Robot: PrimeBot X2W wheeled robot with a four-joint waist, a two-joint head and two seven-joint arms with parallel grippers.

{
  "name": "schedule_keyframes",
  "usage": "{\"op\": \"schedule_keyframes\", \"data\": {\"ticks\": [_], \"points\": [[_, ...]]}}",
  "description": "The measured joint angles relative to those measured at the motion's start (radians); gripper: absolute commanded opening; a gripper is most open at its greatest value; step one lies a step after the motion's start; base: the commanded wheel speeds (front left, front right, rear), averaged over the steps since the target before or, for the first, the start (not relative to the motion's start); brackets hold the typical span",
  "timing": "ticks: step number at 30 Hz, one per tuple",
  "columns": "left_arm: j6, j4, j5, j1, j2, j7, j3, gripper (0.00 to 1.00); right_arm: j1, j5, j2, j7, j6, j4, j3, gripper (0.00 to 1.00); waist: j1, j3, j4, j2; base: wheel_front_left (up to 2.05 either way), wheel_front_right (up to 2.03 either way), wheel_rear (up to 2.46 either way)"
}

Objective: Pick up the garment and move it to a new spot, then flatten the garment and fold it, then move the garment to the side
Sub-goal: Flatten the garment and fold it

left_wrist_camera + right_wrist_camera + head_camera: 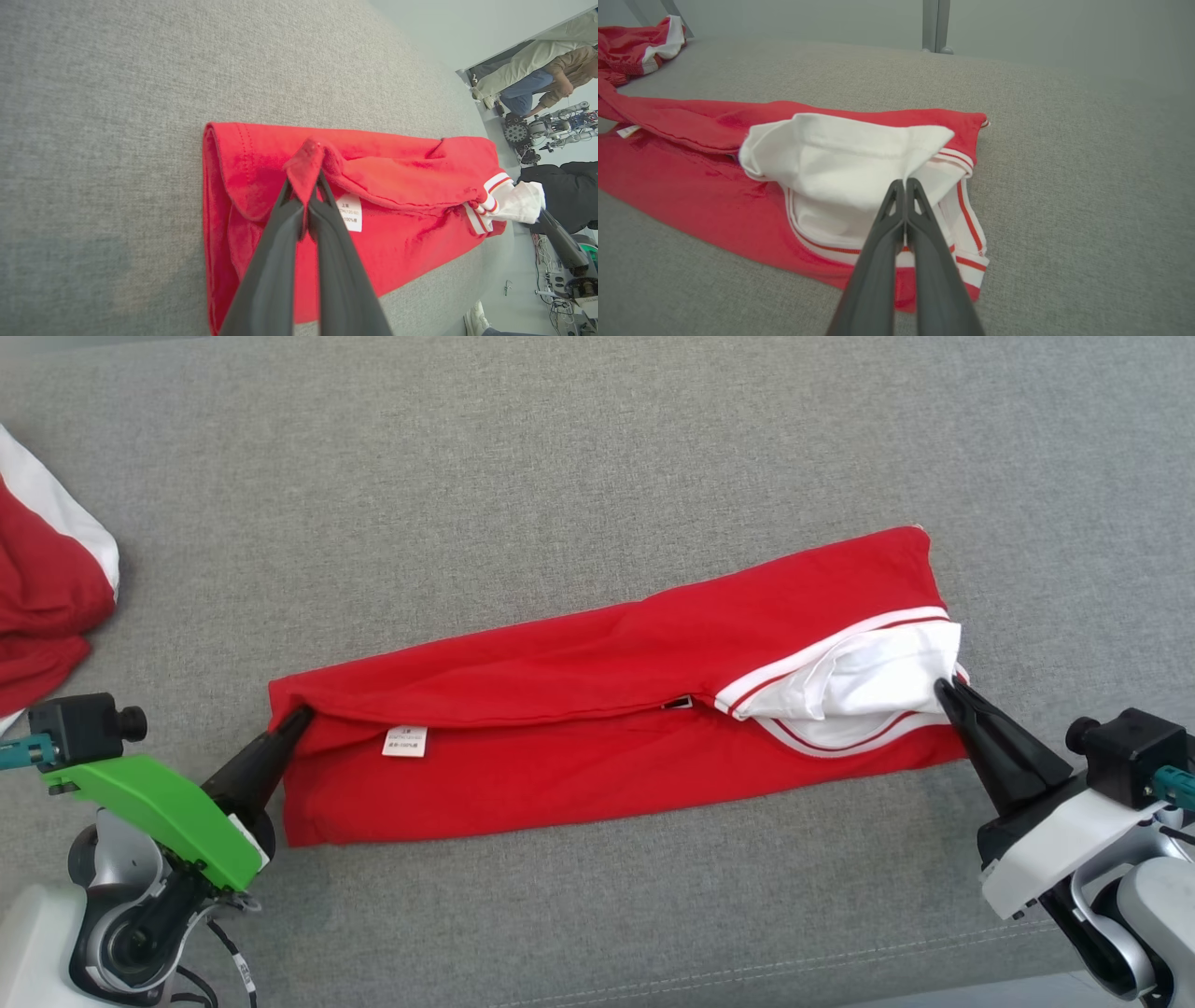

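Observation:
The garment (pixel 597 709) is a red shirt with white, red-striped trim, lying as a long folded band across the grey surface (pixel 560 476). My left gripper (pixel 301 717) is shut on the band's left red corner, which shows pinched and lifted between the fingers in the left wrist view (pixel 306 182). My right gripper (pixel 945 689) is shut on the white part at the band's right end; the right wrist view has its tips (pixel 905 183) clamped on the white cloth (pixel 840 158). A small white label (pixel 405 740) faces up near the left end.
Another red and white garment (pixel 47 588) lies bunched at the far left edge of the grey surface, also at the top left of the right wrist view (pixel 640 46). In the left wrist view, people (pixel 537 70) and equipment stand beyond the surface's far end.

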Motion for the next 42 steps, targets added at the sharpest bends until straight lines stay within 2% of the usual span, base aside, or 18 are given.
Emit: {"op": "schedule_keyframes", "data": {"ticks": [6, 7, 9, 10, 11, 12, 13, 15, 22, 28, 31, 32, 34, 42], "points": [[0.000, 0.003, 0.010, 0.000, -0.001, 0.014, -0.031, 0.00, 0.000, -0.018, -0.011, 0.020, 0.000, 0.010, 0.017, 0.00, 0.0000, 0.001, 0.003, 0.0000, 0.00, 0.00, 0.00], [0.000, 0.004, 0.010, 0.000, -0.003, 0.016, -0.037, 0.05, -0.001, -0.018, -0.014, 0.021, 0.000, 0.011, 0.017, 0.01, 0.0000, 0.002, 0.006, 0.0000, 0.00, 0.00, 0.00], [0.000, 0.006, 0.010, 0.000, -0.002, 0.016, -0.038, 0.20, -0.002, -0.023, -0.012, 0.030, 0.000, 0.011, 0.022, 0.26, 0.0000, 0.003, 0.009, 0.0000, 0.00, 0.00, 0.00], [0.000, 0.007, 0.012, 0.000, -0.001, 0.016, -0.039, 0.27, -0.002, -0.023, -0.012, 0.030, 0.000, 0.012, 0.024, 0.46, 0.0000, 0.003, 0.011, 0.0000, 0.00, 0.00, 0.00], [0.000, 0.010, 0.014, 0.001, 0.000, 0.017, -0.039, 0.35, -0.002, -0.024, -0.012, 0.032, 0.000, 0.012, 0.025, 0.87, 0.0000, 0.003, 0.012, 0.0000, 0.00, 0.00, 0.00], [0.000, 0.012, 0.017, 0.002, 0.002, 0.021, -0.040, 0.43, -0.002, -0.025, -0.012, 0.034, 0.000, 0.014, 0.026, 1.00, 0.0000, 0.002, 0.013, 0.0000, 0.00, 0.00, 0.00], [0.000, 0.018, 0.017, 0.002, 0.005, 0.025, -0.043, 0.57, -0.001, -0.025, -0.012, 0.034, 0.000, 0.018, 0.026, 1.00, 0.0000, 0.001, 0.015, 0.0000, 0.00, 0.00, 0.00], [0.000, 0.030, 0.032, 0.009, 0.020, 0.026, -0.049, 1.00, 0.002, -0.025, -0.019, 0.043, 0.000, 0.022, 0.029, 1.00, 0.0000, -0.007, 0.019, 0.0000, 0.00, 0.00, 0.00], [0.010, 0.030, 0.092, 0.050, 0.074, 0.044, -0.063, 1.00, 0.021, -0.010, -0.064, 0.074, 0.000, 0.003, 0.007, 1.00, 0.0000, -0.022, 0.021, 0.0000, 0.00, 0.00, 0.00], [0.020, 0.006, 0.149, 0.061, 0.092, 0.040, -0.069, 1.00, 0.022, 0.044, -0.118, 0.106, 0.000, -0.050, -0.053, 1.00, 0.0000, -0.034, 0.018, 0.0000, 0.00, 0.00, 0.00], [0.038, -0.016, 0.189, 0.072, 0.102, -0.015, -0.049, 1.00, 0.012, 0.065, -0.138, 0.119, 0.000, -0.066, -0.093, 1.00, 0.0000, -0.045, 0.018, 0.0000, 0.00, 0.00, 0.00], [0.055, -0.058, 0.220, 0.072, 0.091, -0.077, -0.026, 1.00, -0.007, 0.103, -0.153, 0.138, -0.007, -0.062, -0.129, 1.00, 0.0000, -0.054, 0.023, 0.0000, 0.00, 0.00, 0.00], [0.071, -0.082, 0.259, 0.072, 0.075, -0.112, -0.027, 1.00, -0.018, 0.125, -0.154, 0.163, -0.007, -0.046, -0.131, 1.00, 0.0000, -0.056, 0.032, 0.0000, 0.00, 0.00, 0.00], [0.117, -0.165, 0.390, 0.070, 0.028, -0.246, -0.049, 1.00, -0.062, 0.195, -0.097, 0.250, -0.006, 0.068, -0.114, 1.00, 0.0000, -0.053, 0.090, 0.0000, 0.00, 0.00, 0.00]]}}
